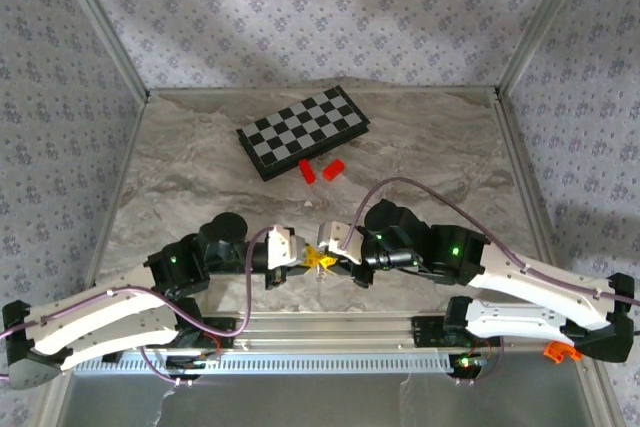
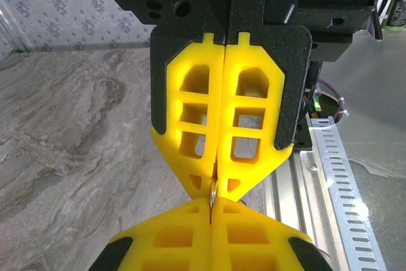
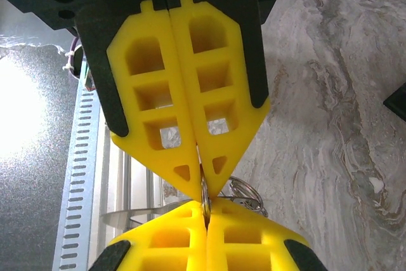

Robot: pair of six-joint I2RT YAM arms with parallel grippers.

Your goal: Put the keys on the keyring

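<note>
The left arm (image 1: pixel 95 319) and right arm (image 1: pixel 535 285) share white shells on their lower links and black joint housings, each with a small green light (image 1: pixel 455 244). A purplish cable (image 1: pixel 420 184) loops along each arm. The left end effector (image 2: pixel 211 206) and right end effector (image 3: pixel 205 206) have yellow, lattice-cut fingers (image 3: pixel 183 80) on black mounts, which are dotted with what look like screw holes.

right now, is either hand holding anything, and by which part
The left hand and right hand are both shut, tip to tip, on the thin metal keyring. Each appears to pinch its wire rim at the very fingertips.
</note>
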